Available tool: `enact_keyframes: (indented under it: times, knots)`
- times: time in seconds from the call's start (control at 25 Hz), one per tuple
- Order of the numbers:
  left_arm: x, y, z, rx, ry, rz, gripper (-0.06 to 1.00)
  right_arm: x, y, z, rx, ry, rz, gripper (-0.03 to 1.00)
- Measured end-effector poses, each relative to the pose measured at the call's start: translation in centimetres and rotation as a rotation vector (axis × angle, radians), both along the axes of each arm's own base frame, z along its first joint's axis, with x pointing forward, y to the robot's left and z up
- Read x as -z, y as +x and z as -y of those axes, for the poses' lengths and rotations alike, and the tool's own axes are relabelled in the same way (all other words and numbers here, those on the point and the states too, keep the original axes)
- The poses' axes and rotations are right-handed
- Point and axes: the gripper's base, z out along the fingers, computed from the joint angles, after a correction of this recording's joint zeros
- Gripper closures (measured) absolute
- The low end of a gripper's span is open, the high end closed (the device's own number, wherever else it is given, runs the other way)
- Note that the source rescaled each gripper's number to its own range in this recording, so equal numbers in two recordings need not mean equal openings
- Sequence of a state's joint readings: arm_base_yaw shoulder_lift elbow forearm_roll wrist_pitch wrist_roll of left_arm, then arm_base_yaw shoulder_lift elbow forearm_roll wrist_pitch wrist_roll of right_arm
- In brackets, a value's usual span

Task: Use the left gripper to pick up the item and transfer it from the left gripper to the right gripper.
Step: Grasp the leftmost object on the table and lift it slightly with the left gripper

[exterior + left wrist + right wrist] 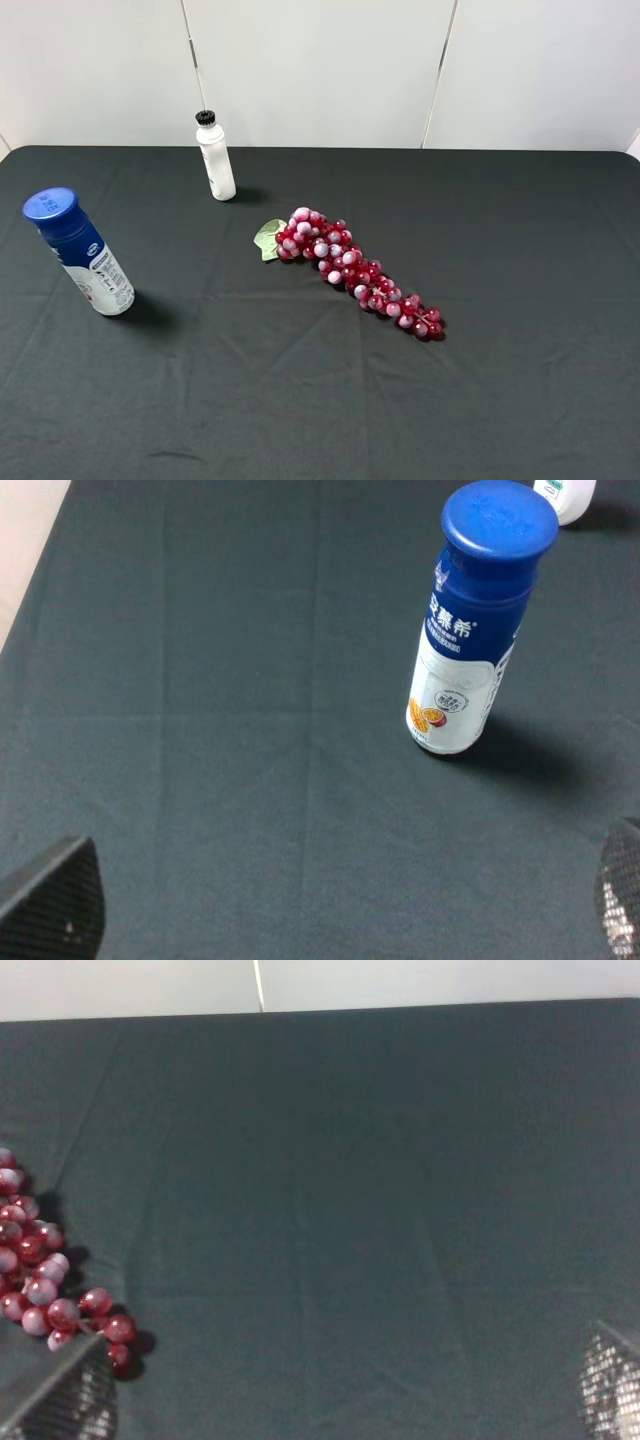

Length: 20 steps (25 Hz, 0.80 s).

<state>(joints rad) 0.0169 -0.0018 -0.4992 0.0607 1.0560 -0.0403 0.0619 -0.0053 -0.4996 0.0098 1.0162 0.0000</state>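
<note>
The item, a tall canister point(78, 252) with a blue cap and white printed body, stands upright on the dark cloth at the left. It also shows in the left wrist view point(475, 630), ahead of the left gripper point(335, 920) and well apart from it. That gripper is open and empty, with only its two fingertips point(55, 905) showing at the frame's corners. The right gripper point(336, 1400) is open and empty too, above bare cloth, well away from the grapes. Neither arm shows in the exterior high view.
A slim white bottle with a black cap point(215, 158) stands at the back, right of the canister; its base shows in the left wrist view point(565, 495). A bunch of red grapes point(350, 268) lies mid-table, also in the right wrist view point(40, 1280). A white wall runs behind.
</note>
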Motion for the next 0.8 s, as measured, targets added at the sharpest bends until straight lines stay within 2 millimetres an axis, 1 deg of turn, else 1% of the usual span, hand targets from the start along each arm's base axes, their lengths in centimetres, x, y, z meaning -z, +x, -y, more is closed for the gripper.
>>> enact_keyframes:
  times: [0.8]
  knots:
    - [0.00, 0.00, 0.00, 0.000, 0.000, 0.000, -0.03, 0.00, 0.00, 0.00, 0.000, 0.000, 0.000, -0.03]
